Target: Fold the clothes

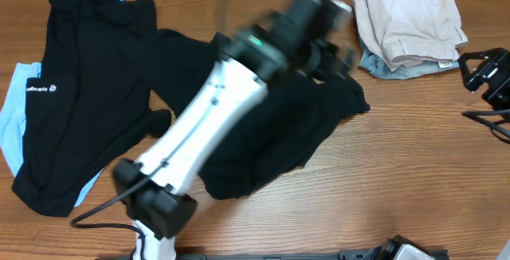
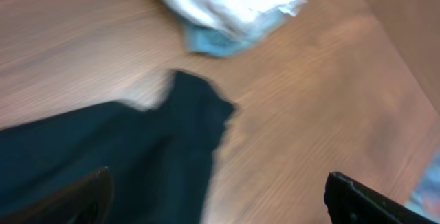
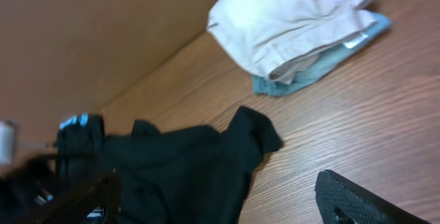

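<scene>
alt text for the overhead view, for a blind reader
The left arm reaches, blurred, across a crumpled black garment at centre. Another black garment lies at left over a light blue one; a folded beige and blue stack sits top right.

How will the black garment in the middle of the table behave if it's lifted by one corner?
Probably floppy: the black garment lies crumpled with soft folds, so it would likely drape and hang. It looks thin, so likely light. On the smooth wooden table it may slide and bunch if pushed.

White left arm [image 1: 203,120], black joints [image 1: 159,200], green light [image 1: 256,41], black cable [image 1: 100,210]; black right claw [image 1: 470,70].
</scene>
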